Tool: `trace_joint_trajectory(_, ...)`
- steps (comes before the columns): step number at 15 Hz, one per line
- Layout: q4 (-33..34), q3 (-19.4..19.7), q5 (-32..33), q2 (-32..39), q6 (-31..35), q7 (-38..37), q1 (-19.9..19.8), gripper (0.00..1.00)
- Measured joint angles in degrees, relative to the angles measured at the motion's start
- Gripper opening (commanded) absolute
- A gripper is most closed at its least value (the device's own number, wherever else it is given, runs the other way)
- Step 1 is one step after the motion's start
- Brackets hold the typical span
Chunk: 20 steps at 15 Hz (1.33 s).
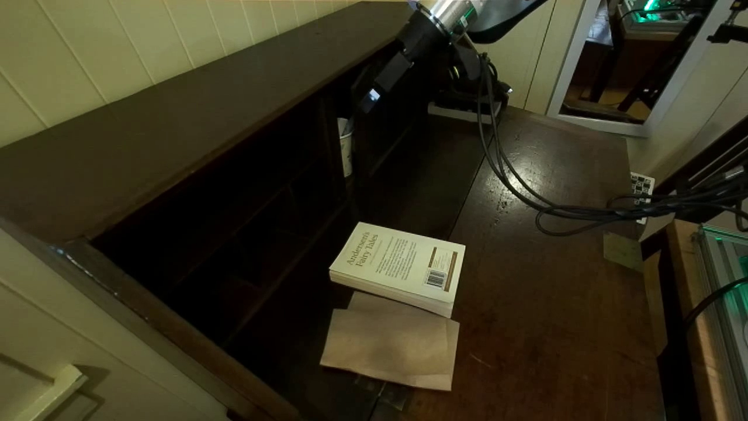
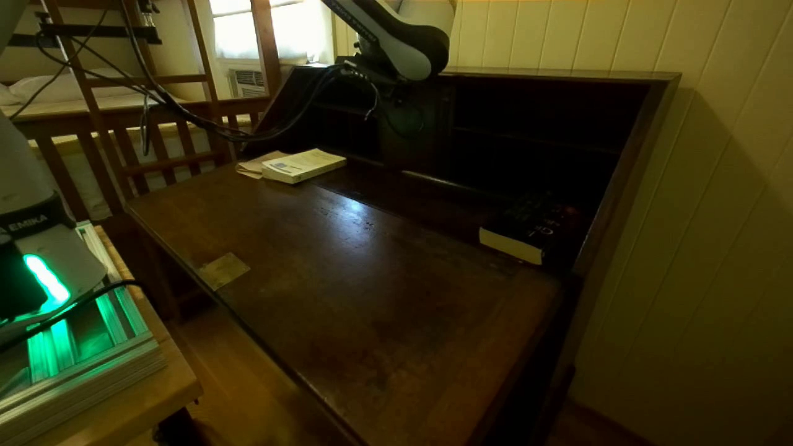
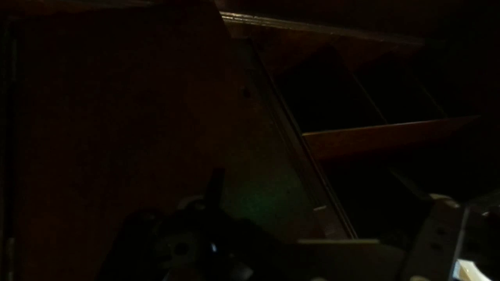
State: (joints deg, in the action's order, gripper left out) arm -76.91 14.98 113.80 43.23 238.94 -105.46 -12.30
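My gripper (image 3: 312,179) shows in the dark wrist view with its two fingers wide apart and nothing visible between them. In an exterior view, the gripper (image 1: 374,88) is at the dark desk hutch, in front of its open shelves. A pale cup (image 1: 346,153) stands in a hutch compartment just below it. In the wrist view a dark wooden panel (image 3: 156,117) fills the left, and wooden compartments (image 3: 375,136) lie on the right. Contact with the hutch cannot be told. A white book, Andersen's Fairy Tales (image 1: 403,263), lies on the desk, also in an exterior view (image 2: 303,165).
Brown paper (image 1: 391,345) lies beside the white book. A thick black book (image 2: 526,229) lies at the hutch's far end. The desk top (image 2: 347,297) has a brass plate (image 2: 224,271) at its edge. Cables (image 1: 526,199) hang from the arm across the desk.
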Motion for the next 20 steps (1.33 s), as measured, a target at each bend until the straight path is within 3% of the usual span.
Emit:
trace_joint_trajectory(6, -0.29, 0.89, -0.54, -0.11, -1.05, -0.05, 0.61, 1.0)
trace_joint_trajectory(11, -4.3, 2.85, 0.08, -3.94, -2.17, -0.05, 2.11, 1.0)
trace_joint_trajectory(20, -18.18, 5.6, 4.93, -15.49, -16.26, -0.38, 6.93, 1.0)
